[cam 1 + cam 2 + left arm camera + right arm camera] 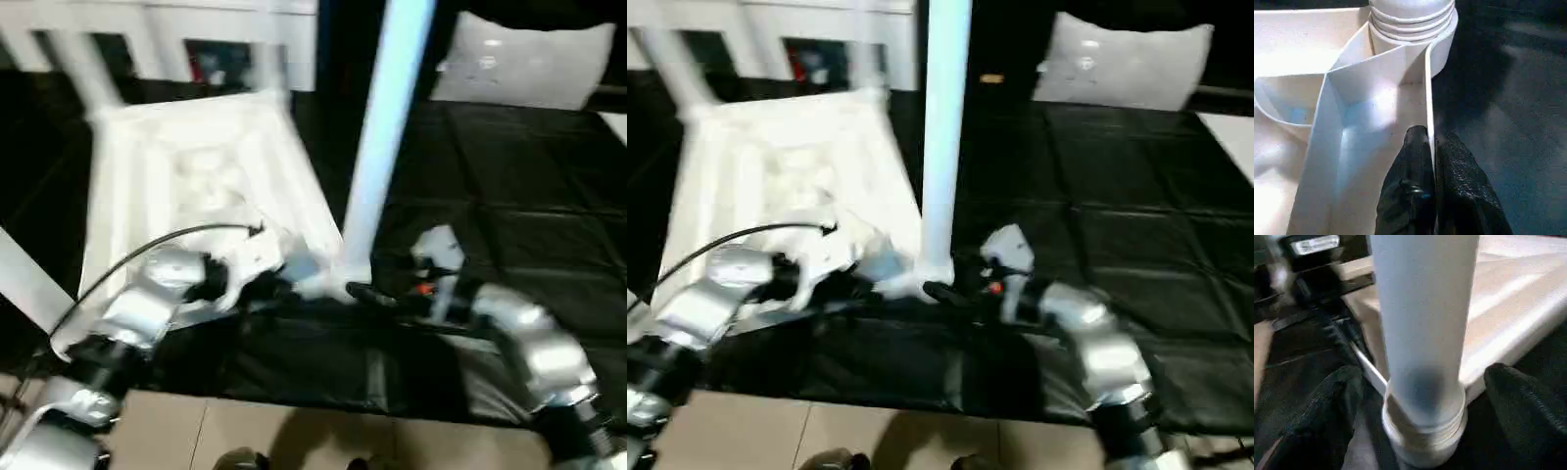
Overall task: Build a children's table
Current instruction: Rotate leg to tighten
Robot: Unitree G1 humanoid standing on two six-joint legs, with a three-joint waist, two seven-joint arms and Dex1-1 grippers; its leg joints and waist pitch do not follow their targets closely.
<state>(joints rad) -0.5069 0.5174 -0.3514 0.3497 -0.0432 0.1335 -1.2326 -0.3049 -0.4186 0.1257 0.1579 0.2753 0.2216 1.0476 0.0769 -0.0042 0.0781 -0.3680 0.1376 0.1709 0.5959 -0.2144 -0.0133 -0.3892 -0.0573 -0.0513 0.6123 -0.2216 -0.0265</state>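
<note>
One leg (pixel 384 147) stands upright in the near corner socket of the upside-down tabletop (pixel 186 176), which lies ribbed side up on the black counter (pixel 519 196). On the left, the left gripper (pixel 1431 147) has its jaws closed on the thin rim wall of the tabletop just beside that socket, pinning the top in place. To the right, the right gripper (pixel 1415 396) sits at the base of the leg with its jaws spread wide on either side of the tube, not clamping it. The step in hand looks like screwing this leg home; a few threads remain visible above the socket. Next the right jaws would likely need to close on the leg and twist again while the left holds firm.
</note>
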